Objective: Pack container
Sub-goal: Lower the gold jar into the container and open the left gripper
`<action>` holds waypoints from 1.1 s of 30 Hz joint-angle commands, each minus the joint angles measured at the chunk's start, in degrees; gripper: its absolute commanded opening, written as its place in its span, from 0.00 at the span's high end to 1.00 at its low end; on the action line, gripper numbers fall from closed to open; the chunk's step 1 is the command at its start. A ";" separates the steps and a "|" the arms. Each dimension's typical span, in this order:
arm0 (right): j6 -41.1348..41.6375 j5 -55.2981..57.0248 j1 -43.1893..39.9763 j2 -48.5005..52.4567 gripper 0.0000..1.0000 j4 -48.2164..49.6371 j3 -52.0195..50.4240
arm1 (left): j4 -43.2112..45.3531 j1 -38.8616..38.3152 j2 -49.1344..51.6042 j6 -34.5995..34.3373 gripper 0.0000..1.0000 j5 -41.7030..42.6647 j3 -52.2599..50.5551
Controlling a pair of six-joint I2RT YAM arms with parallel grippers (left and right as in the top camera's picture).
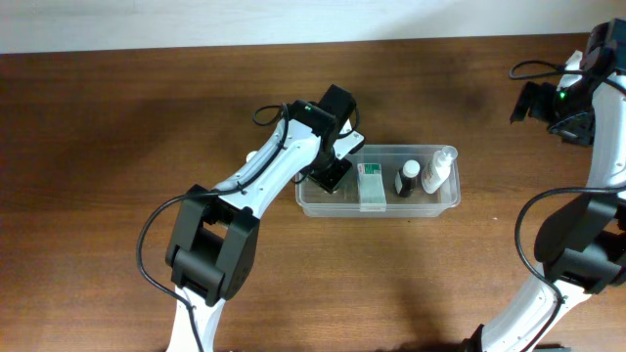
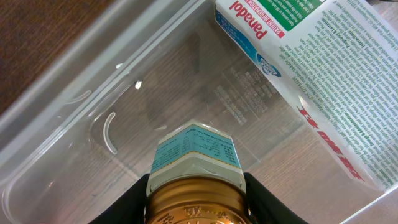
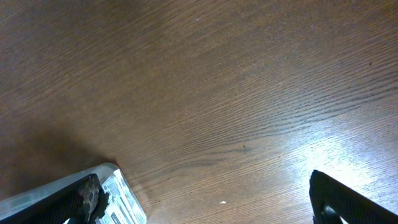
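While the left claw [image 2: 196, 210] clamps a gold-capped jar [image 2: 194, 155] in the container [image 2: 62, 143], Panadol box [image 2: 323, 81] alongside, right claw [image 3: 205, 193] gapes.

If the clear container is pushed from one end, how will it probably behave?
The container looks thin and clear, so it is probably light and may flex at the wall. Being long and shallow on the smooth wooden table, it would likely slide, not tip. The box inside might shift.

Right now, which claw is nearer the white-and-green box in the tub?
Left. The left claw is inside the tub, right beside the box, gripping a small bottle. The right claw hangs open over the table, well off beyond the tub's other end.
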 commanded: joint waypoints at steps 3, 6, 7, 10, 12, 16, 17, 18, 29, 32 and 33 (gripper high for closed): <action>0.63 0.31 0.26 -0.28 0.02 0.02 -0.33 | 0.35 -0.13 0.17 0.96 0.57 1.18 -0.28; 0.63 0.31 0.26 -0.28 0.02 0.02 -0.33 | 0.33 -0.13 0.17 0.96 0.57 1.18 -0.28; 0.63 0.28 0.26 -0.28 0.02 0.00 -0.33 | 0.31 -0.13 0.17 0.96 0.57 1.16 -0.28; 0.63 0.31 0.26 -0.28 0.02 0.02 -0.33 | 0.31 -0.13 0.17 0.96 0.56 1.16 -0.28; 0.63 0.31 0.26 -0.28 0.02 0.02 -0.33 | 0.33 -0.13 0.17 0.96 0.56 1.16 -0.28; 0.63 0.31 0.26 -0.28 0.02 0.02 -0.33 | 0.31 -0.13 0.17 0.96 0.52 1.05 -0.28; 0.63 0.31 0.26 -0.28 0.02 0.02 -0.33 | 0.33 -0.13 0.17 0.96 0.51 0.96 -0.28; 0.63 0.28 0.26 -0.28 0.02 0.02 -0.33 | 0.33 -0.13 0.17 0.96 0.51 0.96 -0.28; 0.63 0.31 0.26 -0.31 0.02 0.02 -0.33 | 0.04 0.00 0.17 0.96 0.49 0.74 2.05; 0.63 0.31 0.26 -0.28 0.02 0.00 -0.33 | -2.60 0.39 0.17 0.96 0.48 -1.22 7.21; 0.63 0.31 0.26 -0.28 0.02 0.02 -0.33 | -3.52 0.59 0.17 0.96 0.48 -1.73 8.94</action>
